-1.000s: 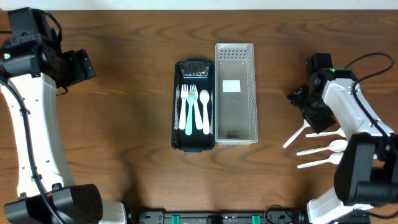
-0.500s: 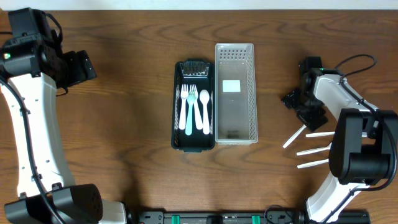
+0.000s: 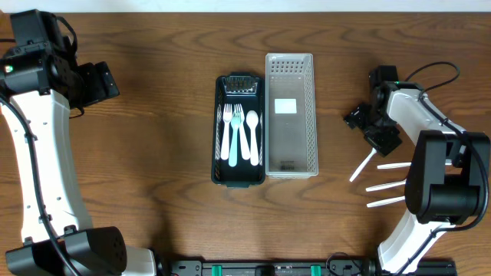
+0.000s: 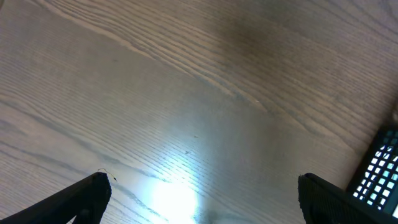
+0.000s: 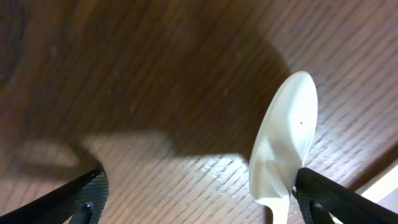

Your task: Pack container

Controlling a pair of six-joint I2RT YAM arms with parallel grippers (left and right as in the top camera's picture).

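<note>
R gripper (image 5: 199, 186): jaws spread wide, nothing gripped, tips low over the bare table (image 5: 124, 74). The bowl of a white spoon (image 5: 287, 140) lies just inside the R-side finger, approx 2 o'clock from jaw centre. No contact that I can see. L gripper (image 4: 202, 186): also spread wide and empty, over bare wood out at 10 o'clock of the table.

Handling (my read): the spoon looks like thin plastic, so light, stiff-ish w/ some flex, and slick. It lies flat on the wood, so it's hard to get under. Best hold is prob across the neck or handle w/ a narrow side-to-side pinch, not on the bowl. It may skid or flip when squeezed.

Where things are: loose white utensils (image 3: 386, 186), 4 handles showing, lie at 4 o'clock of the mesh basket (image 3: 311, 115), near the R arm. The dark tray (image 3: 217, 153) sits against the basket's 9 o'clock side and already holds cutlery (image 3: 239, 134). The basket holds only a white card (image 3: 286, 106).

Views:
- R wrist gives the spoon bowl and jaw clearance close up, but no handle and no containers.
- Overhead gives the full layout, but the R arm hides the utensil heads, so jaw line-up can't be judged from there.
- L wrist adds only glare on wood and a dark slotted corner at 4 o'clock, prob the tray.
</note>
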